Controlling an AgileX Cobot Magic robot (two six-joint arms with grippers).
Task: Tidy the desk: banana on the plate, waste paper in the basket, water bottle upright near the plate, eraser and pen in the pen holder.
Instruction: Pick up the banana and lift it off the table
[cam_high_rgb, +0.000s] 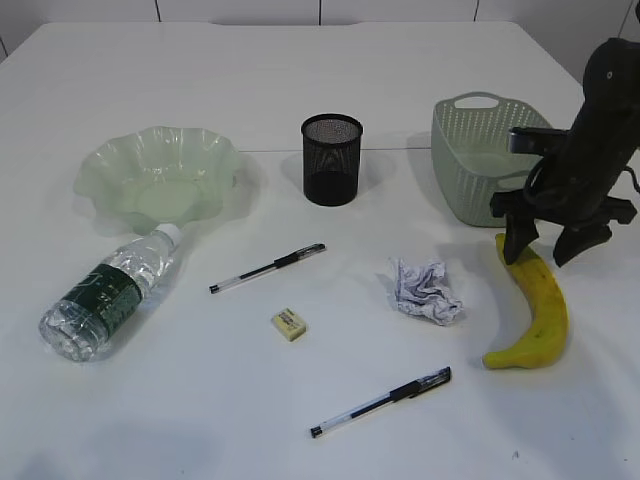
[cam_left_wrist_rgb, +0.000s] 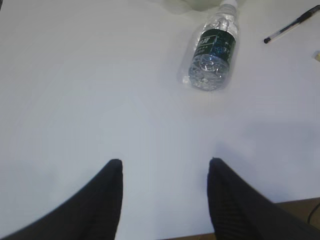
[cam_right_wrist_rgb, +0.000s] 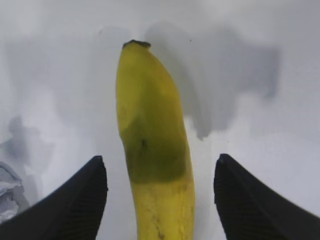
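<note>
The right arm is cut off at the exterior view's edge, and the left gripper shows only its part-open fingertips over the table, with the bottle and a pen ahead. The right gripper, jaws wide apart, straddles the banana near one end, seemingly without touching. The banana lies in front of the basket, close to the table's right edge. The crumpled paper lies left of it.
</note>
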